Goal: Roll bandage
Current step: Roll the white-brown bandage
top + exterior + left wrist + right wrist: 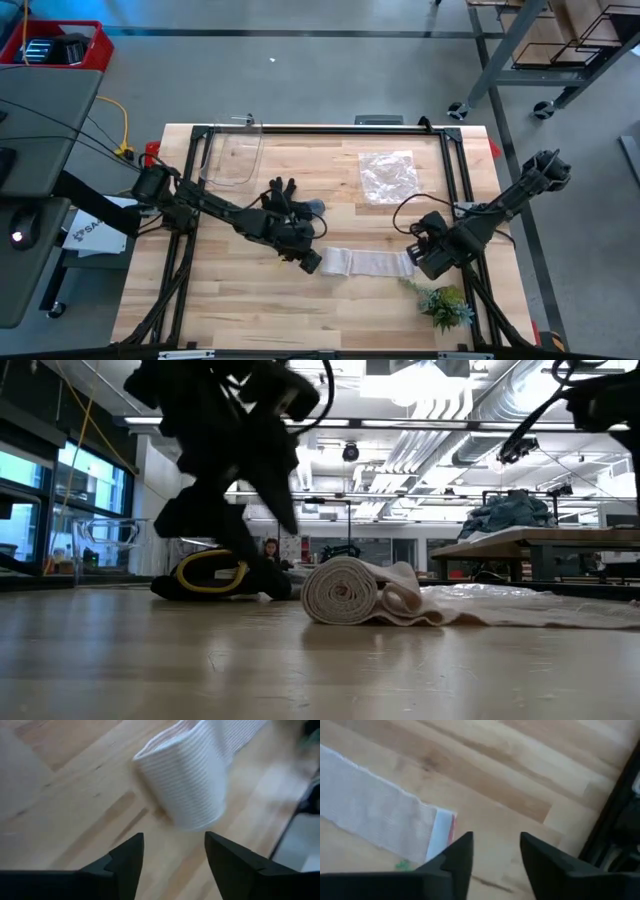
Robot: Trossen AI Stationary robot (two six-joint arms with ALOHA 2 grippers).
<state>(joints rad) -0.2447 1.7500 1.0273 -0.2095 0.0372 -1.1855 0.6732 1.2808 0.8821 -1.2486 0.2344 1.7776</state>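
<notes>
1. Hovering just off the rolled end of the bandage (362, 262), your left gripper (311, 262) has its two dark fingers (131, 857) spread apart with bare wood between them; nothing is held.
2. Looking past those fingers in the left wrist view, you see the roll (186, 785) lying on the table (250, 310) just ahead of the tips, apart from them, with the unrolled strip running away from its far side.
3. From table height the roll (342, 591) rests on its side, its spiral end facing the camera, and the loose tail trails off flat behind it.
4. At the other end of the strip you have the right gripper (412, 261), fingers (459, 854) parted and empty, poised over the table beside the bandage's free end (395, 822), not touching it.
5. That free end carries a narrow white and red edge, just beside the nearer right finger.
6. Beyond your left gripper, along its arm, lies a black-and-grey glove (283, 192).
7. Farther from your right gripper, towards the table's far edge, sits a crinkly clear plastic bag (388, 175).
8. Close on the near side of your right gripper lies a small green plant sprig (443, 304).
9. A clear plastic container (233, 155) stands well beyond your left arm, at the far edge.
</notes>
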